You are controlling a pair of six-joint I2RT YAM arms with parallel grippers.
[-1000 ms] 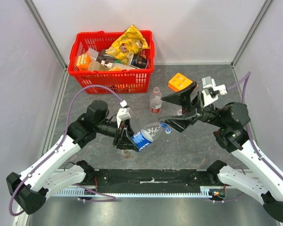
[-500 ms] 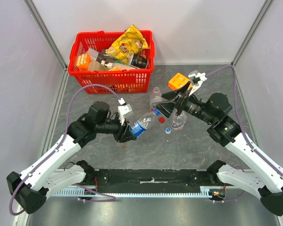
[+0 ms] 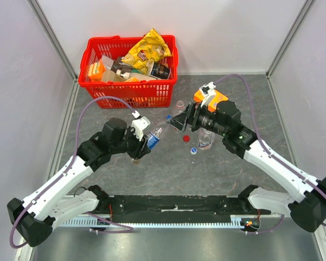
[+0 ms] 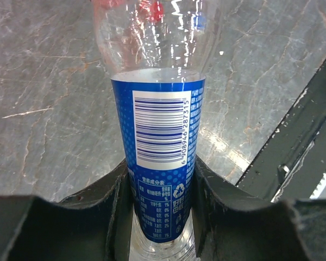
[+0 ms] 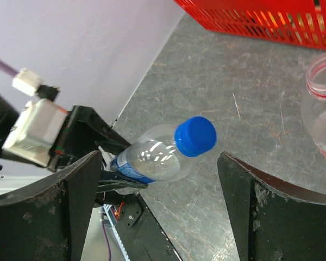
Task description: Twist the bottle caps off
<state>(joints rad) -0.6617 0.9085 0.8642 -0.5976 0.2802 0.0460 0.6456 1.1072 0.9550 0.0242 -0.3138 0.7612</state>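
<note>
Clamping the blue-labelled bottle (image 4: pixel 162 109) at a tilt, the left claw (image 4: pixel 162 168) steadies it; the right claw (image 5: pixel 157 157), spread wide around the blue cap (image 5: pixel 195 136), could close off-centre and slip.

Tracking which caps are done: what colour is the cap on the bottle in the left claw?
Blue; the cap shows best in the right wrist view.

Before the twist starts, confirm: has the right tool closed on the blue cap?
No, the blue cap sits between the right tool's fingers, which stand wide apart.
</note>
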